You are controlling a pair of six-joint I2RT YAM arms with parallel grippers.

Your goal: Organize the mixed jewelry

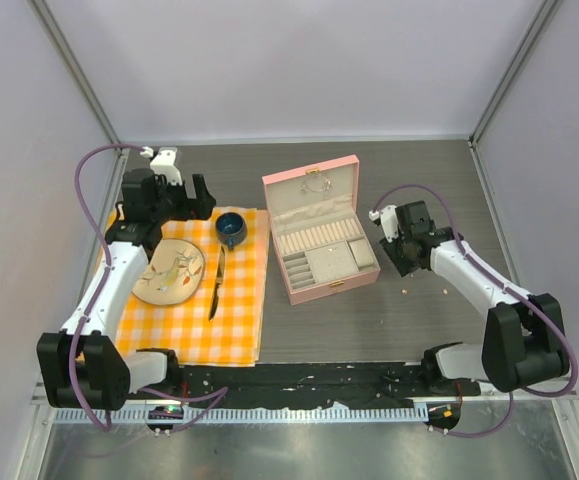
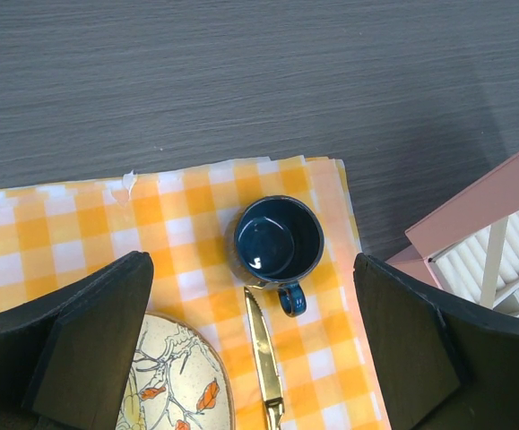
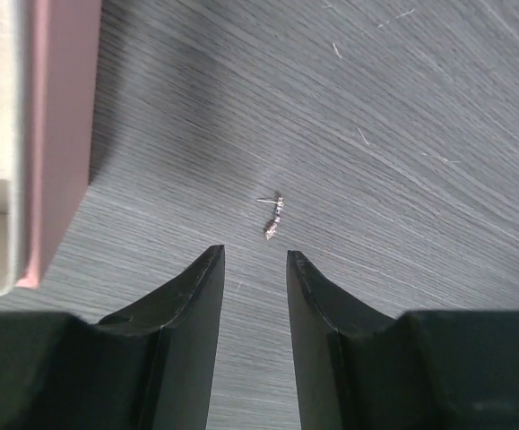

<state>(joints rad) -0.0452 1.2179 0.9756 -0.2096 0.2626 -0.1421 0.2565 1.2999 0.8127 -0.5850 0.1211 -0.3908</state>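
Just right of the pink jewelry box (image 3: 57, 134), a pick-up of one small silvery piece (image 3: 273, 215) is judged to be in hand. That piece is lying on the table (image 3: 402, 107), just beyond the tips of the right gripper (image 3: 255, 258), whose jaws are parted narrowly with nothing between them. A short advance and a closing are called for next. The right arm (image 1: 469, 270) is bent forward, wrist tipped down. Left of the box, the left gripper (image 2: 255, 296) is held wide open, empty, above the blue cup (image 2: 277, 242).

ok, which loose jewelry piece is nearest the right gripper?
The silvery piece on the table just ahead of the right gripper, beside the pink box; the pale specks lie farther off.
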